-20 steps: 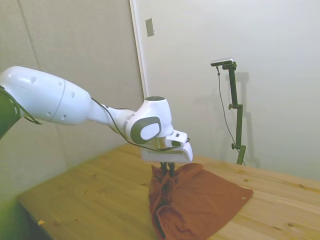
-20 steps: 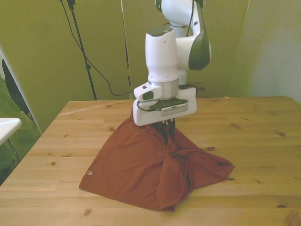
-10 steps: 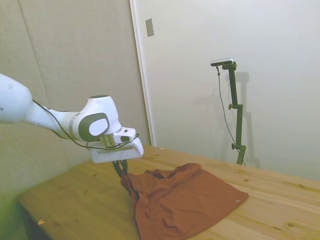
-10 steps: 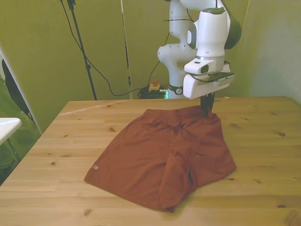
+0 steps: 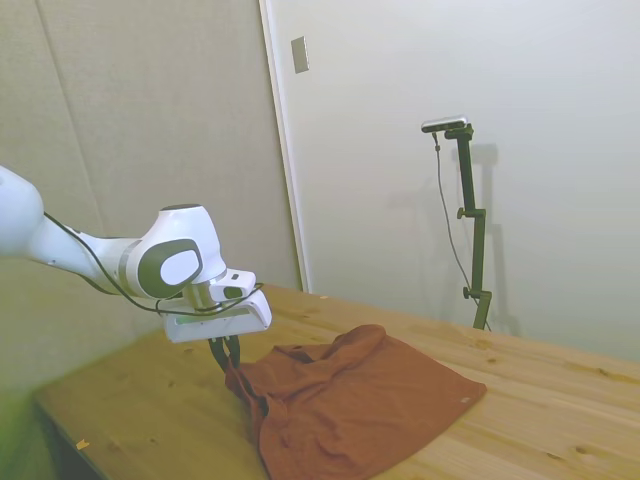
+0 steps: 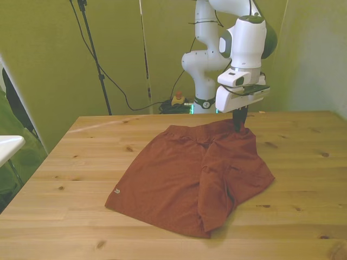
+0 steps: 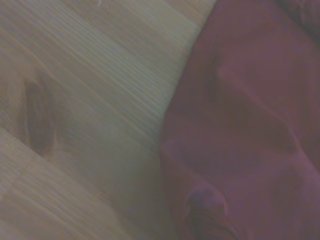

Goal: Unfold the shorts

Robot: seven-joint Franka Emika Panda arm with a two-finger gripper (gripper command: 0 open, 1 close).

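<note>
While the hand (image 5: 228, 352) pinches a corner of the shorts (image 5: 350, 400) at the lower left of the side view, you have the rust-orange cloth spread across the lower middle of the frame on the bench (image 5: 540, 420), its gripped edge lifted just off the wood. Keep that pull low and level so the fabric slides flat rather than bunching.

From the front view, your hand (image 6: 239, 120) sits right of centre, closed on the waistband corner of the shorts (image 6: 184, 179); a fold remains along the leg at the lower middle, so set the corner down taut and release only once it touches the bench (image 6: 81, 162).

Through the wrist view, you see blurred shorts (image 7: 250, 130) beside bare bench (image 7: 85, 100).
</note>
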